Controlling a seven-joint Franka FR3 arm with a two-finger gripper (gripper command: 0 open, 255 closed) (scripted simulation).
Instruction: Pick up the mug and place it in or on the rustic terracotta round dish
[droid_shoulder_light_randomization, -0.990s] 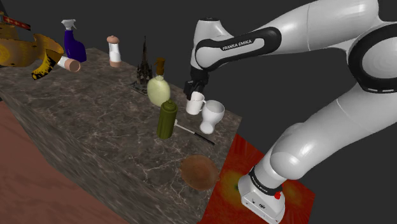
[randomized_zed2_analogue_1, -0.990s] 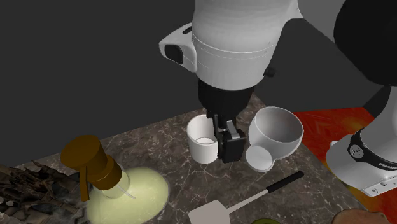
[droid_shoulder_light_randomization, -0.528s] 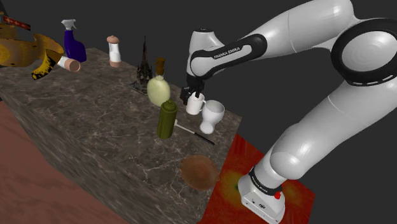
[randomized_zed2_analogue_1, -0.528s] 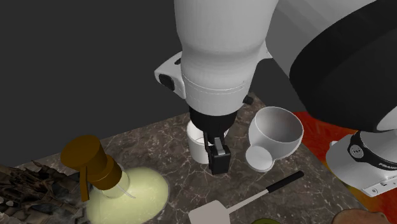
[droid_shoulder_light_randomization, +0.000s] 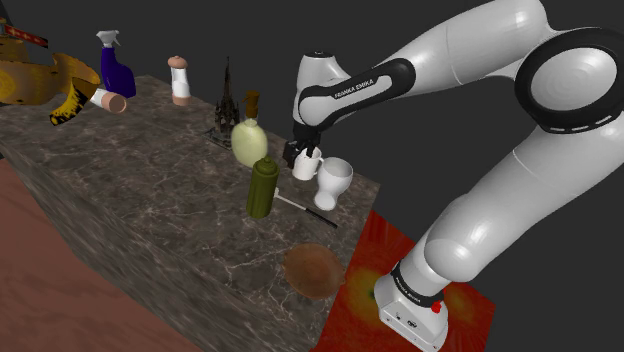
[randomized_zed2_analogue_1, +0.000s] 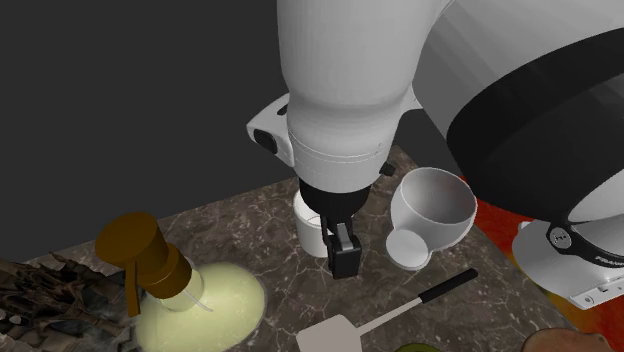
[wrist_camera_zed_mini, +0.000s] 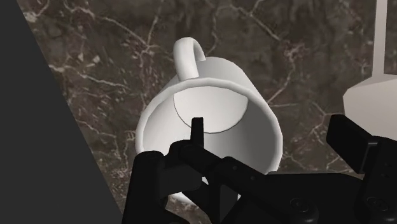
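Observation:
A white mug (droid_shoulder_light_randomization: 306, 167) stands upright near the far edge of the dark marble counter (droid_shoulder_light_randomization: 150, 180). My black gripper (droid_shoulder_light_randomization: 301, 153) has come down over it and is open. In the wrist view the gripper (wrist_camera_zed_mini: 272, 132) straddles the mug's (wrist_camera_zed_mini: 210, 108) wall: one finger dips inside the mug and the other stands outside, and neither presses the wall. From the second exterior view the outer finger (randomized_zed2_analogue_1: 345, 258) hangs in front of the mug (randomized_zed2_analogue_1: 308, 222). The brown round dish (droid_shoulder_light_randomization: 312, 270) lies near the counter's front corner.
A white goblet (droid_shoulder_light_randomization: 334, 180) stands close beside the mug, on the stand's side. An olive bottle (droid_shoulder_light_randomization: 262, 187) and a flat spatula (droid_shoulder_light_randomization: 305, 210) lie between the mug and the dish, and a pale flask with a brown stopper stands left of the mug. More bottles stand farther off on the shoulder view's left.
The arm has come down, moving the hand from above the mug onto its rim. The fingers have stayed apart and the mug has not moved.

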